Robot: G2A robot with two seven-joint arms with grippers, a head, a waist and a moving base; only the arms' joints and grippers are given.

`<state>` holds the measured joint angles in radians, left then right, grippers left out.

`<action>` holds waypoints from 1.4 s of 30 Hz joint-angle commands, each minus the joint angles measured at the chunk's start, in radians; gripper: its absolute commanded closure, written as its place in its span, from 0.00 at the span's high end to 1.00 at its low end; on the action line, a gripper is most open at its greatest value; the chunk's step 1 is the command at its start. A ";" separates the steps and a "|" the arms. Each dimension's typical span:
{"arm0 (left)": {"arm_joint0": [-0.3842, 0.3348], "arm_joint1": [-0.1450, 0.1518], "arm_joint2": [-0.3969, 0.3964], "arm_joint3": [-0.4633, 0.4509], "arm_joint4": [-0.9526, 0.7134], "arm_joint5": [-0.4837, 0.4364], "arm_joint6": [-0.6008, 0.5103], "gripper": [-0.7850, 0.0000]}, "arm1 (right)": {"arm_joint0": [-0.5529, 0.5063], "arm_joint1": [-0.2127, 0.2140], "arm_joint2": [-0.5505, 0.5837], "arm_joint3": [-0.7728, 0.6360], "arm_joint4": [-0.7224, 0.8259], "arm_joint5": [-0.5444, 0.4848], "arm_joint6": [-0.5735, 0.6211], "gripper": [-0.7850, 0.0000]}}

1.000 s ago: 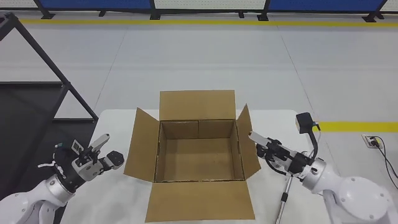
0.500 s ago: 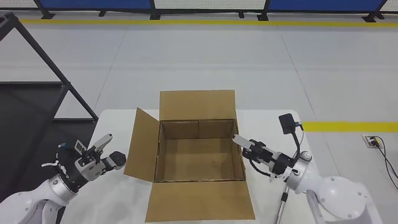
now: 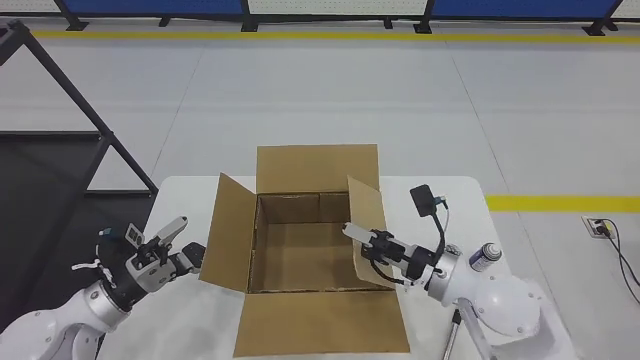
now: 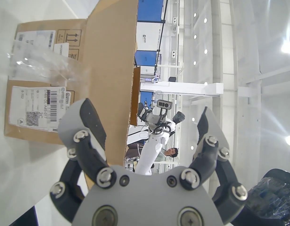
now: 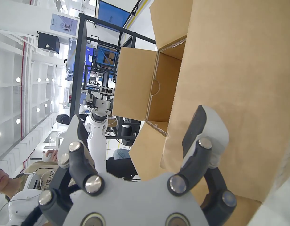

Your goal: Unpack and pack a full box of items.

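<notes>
An open cardboard box (image 3: 318, 207) stands in the middle of the white table (image 3: 440, 192), and its inside looks bare. My right gripper (image 3: 362, 242) is open at the box's right flap (image 3: 366, 215), which stands upright and leans inward. In the right wrist view the flap (image 5: 229, 83) lies against one finger (image 5: 201, 123) of the open gripper (image 5: 139, 118). My left gripper (image 3: 183, 240) is open beside the left flap (image 3: 228, 232). In the left wrist view the flap's edge (image 4: 128, 83) runs between the fingers of that gripper (image 4: 146, 109).
A small bottle (image 3: 487, 253) stands on the table right of the box, and a thin metal rod (image 3: 457, 332) lies near the front right. A clear plastic bag (image 4: 41, 64) rests by the box's labelled side. A black frame (image 3: 60, 90) stands off to the left.
My right gripper has moved left toward the box, swinging the right flap from spread outward to upright and leaning inward. The bottle has come into sight. The left gripper has barely shifted.
</notes>
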<state>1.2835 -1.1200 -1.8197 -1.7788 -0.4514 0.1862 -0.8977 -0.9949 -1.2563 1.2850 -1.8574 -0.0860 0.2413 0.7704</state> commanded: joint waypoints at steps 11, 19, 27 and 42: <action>-0.031 0.008 0.089 -0.023 -0.001 0.012 -0.017 1.00 | 0.067 -0.013 -0.097 0.086 -0.038 0.021 -0.094 1.00; -0.088 0.012 0.188 -0.023 0.054 0.051 -0.003 1.00 | 0.065 -0.014 -0.118 0.101 -0.047 0.016 -0.098 1.00; -0.139 0.014 0.283 -0.019 0.118 0.094 0.021 1.00 | 0.048 -0.008 -0.112 0.101 -0.062 -0.003 -0.081 1.00; -0.220 0.015 0.415 0.026 0.186 0.124 0.031 1.00 | 0.006 0.005 -0.049 0.087 0.023 -0.078 -0.033 1.00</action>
<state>1.0665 -1.1049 -1.4066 -1.7552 -0.2662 0.3097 -0.8677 -0.9874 -1.2520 1.2347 -1.7702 -0.0646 0.1621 0.7376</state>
